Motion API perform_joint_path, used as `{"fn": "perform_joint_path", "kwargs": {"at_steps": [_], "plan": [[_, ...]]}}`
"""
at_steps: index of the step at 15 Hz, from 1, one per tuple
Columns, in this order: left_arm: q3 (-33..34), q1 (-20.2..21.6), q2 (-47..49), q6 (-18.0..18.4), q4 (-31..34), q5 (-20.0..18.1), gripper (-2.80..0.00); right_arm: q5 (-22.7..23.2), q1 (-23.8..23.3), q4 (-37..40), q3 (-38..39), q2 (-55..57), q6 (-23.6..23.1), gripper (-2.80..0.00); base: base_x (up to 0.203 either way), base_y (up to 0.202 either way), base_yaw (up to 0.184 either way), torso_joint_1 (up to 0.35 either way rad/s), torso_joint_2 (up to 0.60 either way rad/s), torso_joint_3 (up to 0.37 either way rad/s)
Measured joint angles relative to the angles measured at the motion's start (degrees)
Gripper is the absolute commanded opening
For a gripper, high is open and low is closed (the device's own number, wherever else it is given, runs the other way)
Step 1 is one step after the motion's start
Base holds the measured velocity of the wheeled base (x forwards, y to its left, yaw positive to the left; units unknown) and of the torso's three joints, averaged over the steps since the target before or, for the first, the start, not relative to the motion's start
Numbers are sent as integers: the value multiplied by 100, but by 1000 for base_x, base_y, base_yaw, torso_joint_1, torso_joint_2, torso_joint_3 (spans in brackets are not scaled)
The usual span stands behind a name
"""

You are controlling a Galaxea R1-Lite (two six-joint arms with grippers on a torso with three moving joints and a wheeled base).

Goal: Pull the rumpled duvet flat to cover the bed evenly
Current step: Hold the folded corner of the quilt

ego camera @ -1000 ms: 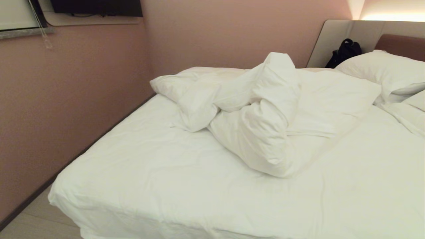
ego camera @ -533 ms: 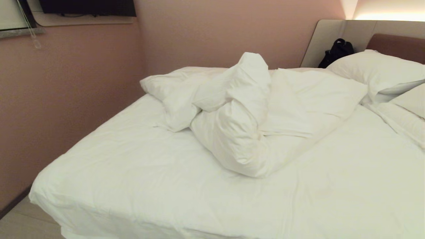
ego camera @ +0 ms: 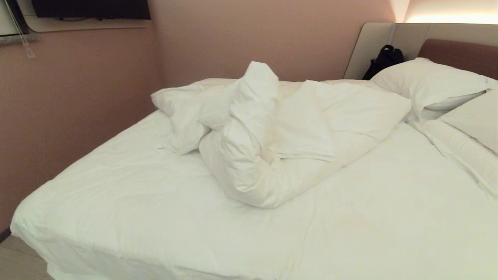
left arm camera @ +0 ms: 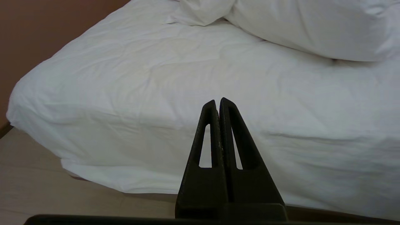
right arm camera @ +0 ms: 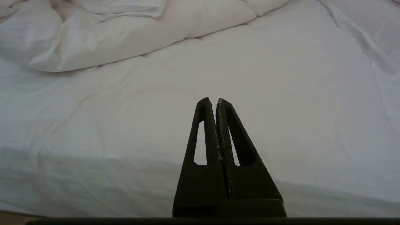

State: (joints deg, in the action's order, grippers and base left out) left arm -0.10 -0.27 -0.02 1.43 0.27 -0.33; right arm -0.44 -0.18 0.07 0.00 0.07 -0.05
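Here both pincers, left pincer [left arm camera: 217, 101] and right pincer [right arm camera: 214, 100], hang closed, empty; pillows [ego camera: 428, 83] beside duvet [ego camera: 264, 132].

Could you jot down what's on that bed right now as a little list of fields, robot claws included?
duvet: bunched in a heap mid-bed, toward the wall
bed: sheet bare across the near half
pillows: at the headboard end
black bag: against headboard
left gripper: shut, empty, short of the bed's near edge
right gripper: shut, empty, same
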Motion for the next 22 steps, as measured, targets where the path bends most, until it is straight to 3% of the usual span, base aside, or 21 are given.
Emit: {"fn": "perform_joint_path", "kwargs": {"at_steps": [22], "plan": [[5, 0, 0, 43, 2, 4, -280, 0, 0, 2, 0, 0, 2, -280, 0, -4, 0, 0, 0, 0]]}}
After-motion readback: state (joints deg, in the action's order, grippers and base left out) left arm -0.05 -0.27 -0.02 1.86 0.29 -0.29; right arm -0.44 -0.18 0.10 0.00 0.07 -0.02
